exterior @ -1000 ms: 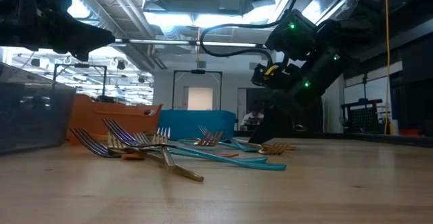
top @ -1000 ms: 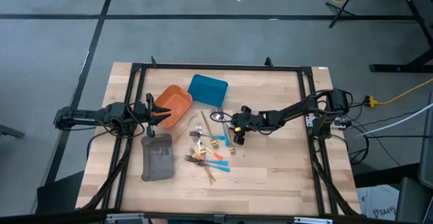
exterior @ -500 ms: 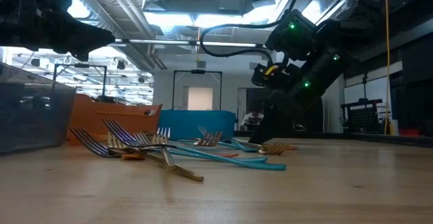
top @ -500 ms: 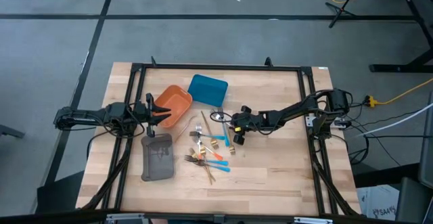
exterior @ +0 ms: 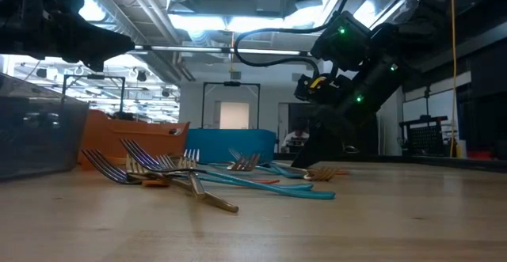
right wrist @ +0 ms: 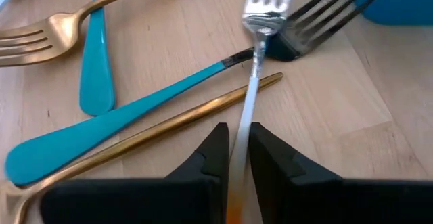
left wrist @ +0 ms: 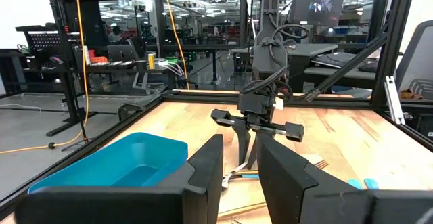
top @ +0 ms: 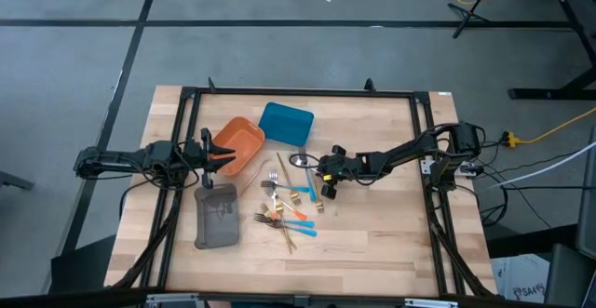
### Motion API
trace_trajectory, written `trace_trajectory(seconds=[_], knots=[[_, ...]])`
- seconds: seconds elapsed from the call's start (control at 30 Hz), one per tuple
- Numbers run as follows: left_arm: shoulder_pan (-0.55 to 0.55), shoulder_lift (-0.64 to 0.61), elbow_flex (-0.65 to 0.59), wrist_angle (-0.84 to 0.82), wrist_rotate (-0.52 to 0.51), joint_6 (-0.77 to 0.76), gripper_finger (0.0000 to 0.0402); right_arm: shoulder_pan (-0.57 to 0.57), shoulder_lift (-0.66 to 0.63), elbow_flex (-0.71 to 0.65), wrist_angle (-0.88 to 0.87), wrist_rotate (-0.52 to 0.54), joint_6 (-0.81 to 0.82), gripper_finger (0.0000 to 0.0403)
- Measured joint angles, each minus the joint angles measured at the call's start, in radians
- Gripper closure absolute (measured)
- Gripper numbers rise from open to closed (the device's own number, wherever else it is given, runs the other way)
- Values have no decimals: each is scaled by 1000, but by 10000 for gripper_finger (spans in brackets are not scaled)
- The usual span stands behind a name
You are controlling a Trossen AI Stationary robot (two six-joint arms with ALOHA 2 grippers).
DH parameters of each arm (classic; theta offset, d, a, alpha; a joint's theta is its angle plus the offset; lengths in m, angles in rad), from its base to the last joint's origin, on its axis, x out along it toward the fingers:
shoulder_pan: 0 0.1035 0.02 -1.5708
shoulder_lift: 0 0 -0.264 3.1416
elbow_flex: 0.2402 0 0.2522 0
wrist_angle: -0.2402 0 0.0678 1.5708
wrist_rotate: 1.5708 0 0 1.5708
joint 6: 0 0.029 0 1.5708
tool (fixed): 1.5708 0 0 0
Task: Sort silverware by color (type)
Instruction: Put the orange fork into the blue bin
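Silver fork shank sits pinched between the right gripper's nearly closed fingers, its long axis running straight ahead to the tines at twelve o'clock. Blue-handled and gold pieces lie at ten o'clock. Near the orange tray, well off, the left gripper waits part-spread.

The silverware lies in a loose scatter on the bare wood just beside the grey tray, on the side away from that tray's outer edge. Blue-handled pieces lie flat and slanted among gold-coloured ones; a long gold handle runs beside one blue handle, nearly parallel to it. A gold fork lies flat with its tines spread. One fork with a silver-looking head and a pale, thin neck is tilted up off the wood, its handle turning orange at the near end. Dark-tined forks rest nearest the grey tray, tines curving upward.
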Motion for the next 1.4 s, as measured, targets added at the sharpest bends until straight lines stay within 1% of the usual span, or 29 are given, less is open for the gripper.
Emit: trace_trajectory(seconds=[0.3,0.67,1.03,1.23,1.4], knots=[[0,0,0,0,0,0,318,0,0,0,0,2,0,397],[0,0,0,0,0,0,318,0,-17,-2,-9,14,0,401],[0,0,0,0,0,0,318,-1,-158,-5,-66,5,-1,401],[0,0,0,0,0,0,318,-1,-239,-3,-62,4,-1,401],[0,0,0,0,0,0,318,-1,-274,39,-61,22,-55,401]])
